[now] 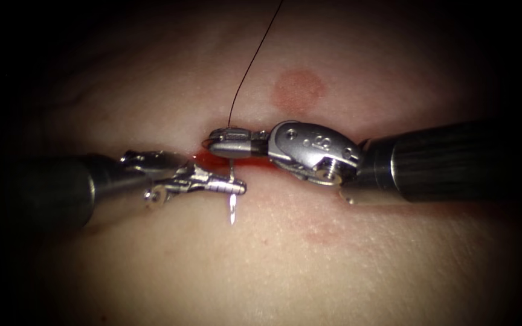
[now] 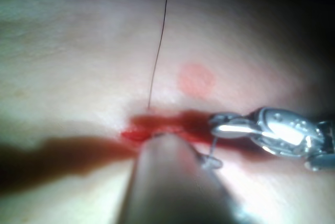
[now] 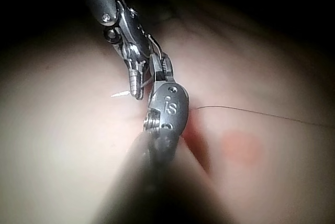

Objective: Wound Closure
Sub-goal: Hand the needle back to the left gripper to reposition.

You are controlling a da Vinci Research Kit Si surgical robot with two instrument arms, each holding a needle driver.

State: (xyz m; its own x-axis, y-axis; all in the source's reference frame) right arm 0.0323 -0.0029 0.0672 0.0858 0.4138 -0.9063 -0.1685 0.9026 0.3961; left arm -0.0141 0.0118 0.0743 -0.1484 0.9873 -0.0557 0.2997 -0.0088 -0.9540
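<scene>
Left hand [image 1: 228, 186] grips needle [image 1: 232, 202]; right hand [image 1: 219, 143] clamps its tail, over cut [image 1: 212, 162].

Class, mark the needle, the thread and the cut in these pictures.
needle [image 1: 232, 208], endoscope view, on the bright free end below the left tool's jaws.
thread [image 1: 255, 54], endoscope view, on the dark strand rising from the tissue.
cut [image 2: 137, 134], left wrist view, on its red end.

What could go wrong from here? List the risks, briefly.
1. The left tool and the right tool both look shut on the needle, the left nearer the tip and the right near the thread end. Pulling against each other could bend or twist it.
2. The needle's tip is out of the tissue but close over it, and might scratch it.
3. The thread rises beside the right tool and could snag.
</scene>
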